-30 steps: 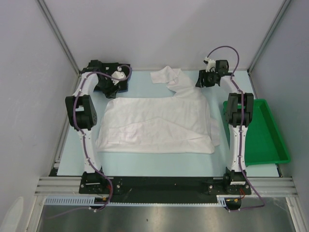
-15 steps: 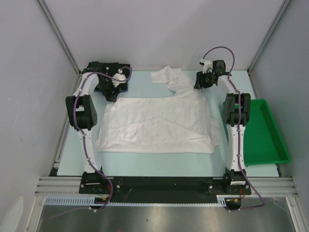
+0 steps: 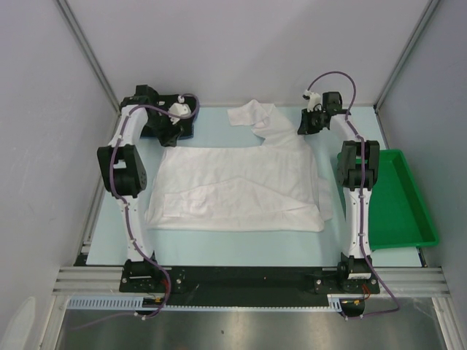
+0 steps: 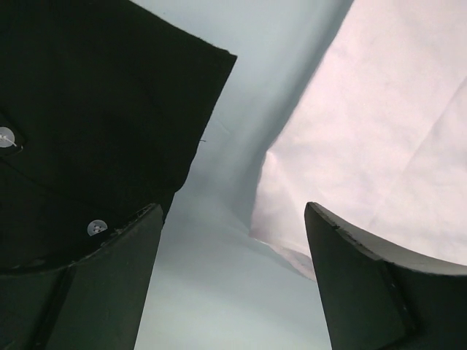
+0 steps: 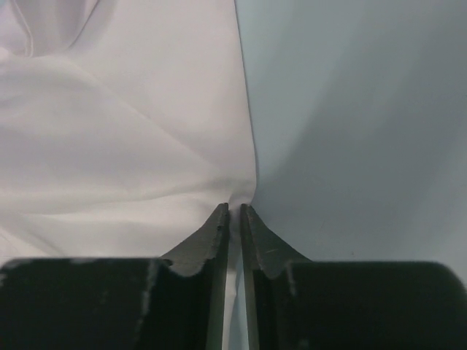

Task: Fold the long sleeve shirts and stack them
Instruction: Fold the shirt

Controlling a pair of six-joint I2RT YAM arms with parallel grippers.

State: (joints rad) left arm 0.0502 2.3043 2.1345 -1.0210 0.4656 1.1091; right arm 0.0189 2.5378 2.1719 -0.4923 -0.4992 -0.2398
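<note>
White shirt [image 3: 237, 186] spread flat on the desk [image 3: 233, 244], one sleeve [image 3: 252, 117] bunched beyond its far edge. The right tool [image 5: 235, 211] has just closed. Its jaws stand almost together at the shirt's far right corner, and in the right wrist view the cloth's edge runs into the narrow gap between them, with creases drawing toward the tips. This reads as a pinch on the shirt, probably the grasp that begins a fold. The left tool [image 4: 232, 211] is spread wide and holds nothing. It hangs off the shirt's far left corner, above the bare strip between that corner and the black shirt [image 4: 95, 109], whose white buttons show. Compared with the top view a second ago, the right jaws were then visibly apart and the tool sat slightly further from the shirt's corner. The left jaws have since widened, and that arm has drawn a little away from the shirt's far edge. The cloth's outline is unchanged, so no fold has begun. A green tray [image 3: 398, 197] lies to the shirt's right.
</note>
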